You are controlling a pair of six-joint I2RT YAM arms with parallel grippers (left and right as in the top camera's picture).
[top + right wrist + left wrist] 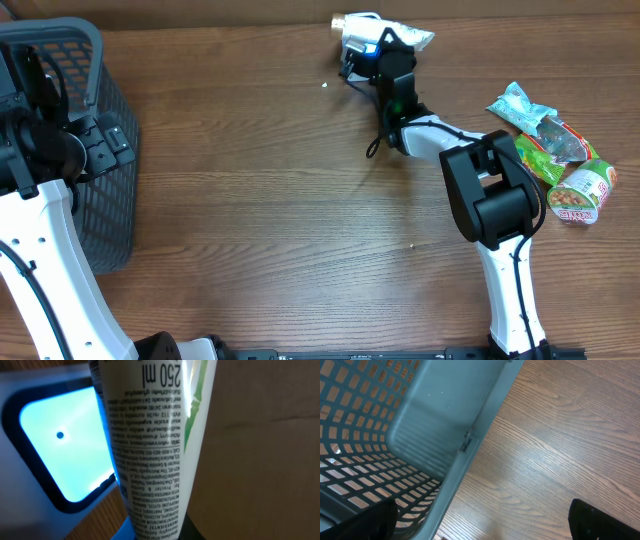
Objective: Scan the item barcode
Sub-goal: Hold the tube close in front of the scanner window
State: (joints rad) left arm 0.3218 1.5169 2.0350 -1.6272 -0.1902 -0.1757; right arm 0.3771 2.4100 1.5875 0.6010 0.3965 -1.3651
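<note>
Right wrist view: the right claw is clamped on a white tube, held just beside the scanner, whose window glows. Scanning looks to be in hand; next, turn the unseen barcode toward that window. Left claw gapes wide.

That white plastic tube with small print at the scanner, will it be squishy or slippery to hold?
The white plastic tube with small print looks like a squeeze tube, so it probably dents under pressure. Its glossy sheen suggests it could slip. Marked 250 ml, it is likely fairly heavy if full.
</note>
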